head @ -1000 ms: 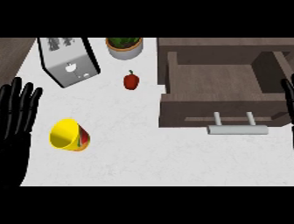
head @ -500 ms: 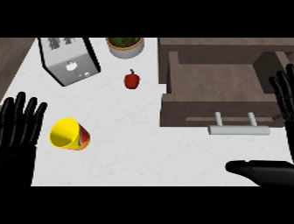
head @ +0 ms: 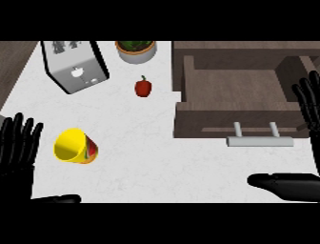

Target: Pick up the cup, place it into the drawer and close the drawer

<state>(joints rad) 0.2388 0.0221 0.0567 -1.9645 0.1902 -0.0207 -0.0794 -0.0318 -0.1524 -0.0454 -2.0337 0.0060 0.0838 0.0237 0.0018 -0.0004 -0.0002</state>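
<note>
The right hand has crept further into view over the last second, the left sinking down the counter's left edge and the right swinging its thumb in low across the bottom right, while nothing on the counter has shifted.

At the far left, the left hand (head: 12, 157) stands with fingers straight and spread, holding nothing; its fingertips are near the cup but apart from it. Just to its right the cup (head: 75, 147), yellow with a red and green pattern on its side, stands upright on the white counter (head: 155, 157), its mouth facing up. Behind it a toaster (head: 75, 66) stands near the back, then a potted plant (head: 135, 50) and a small red pepper (head: 143, 87) in front of the plant.

Further right the drawer (head: 236, 95) is pulled open, its brown inside bare, with the pale handle (head: 258, 139) on its front. At the far right the right hand (head: 317, 119) is also open, fingers straight along the drawer's right side and thumb stretched out low toward the left; it holds nothing.

Judging from this, the task is at its very start: the cup is ungrasped and well apart from the drawer. The left hand is the nearer one, so a grasp from that side seems likely, and the cup standing upright may tip when touched.
</note>
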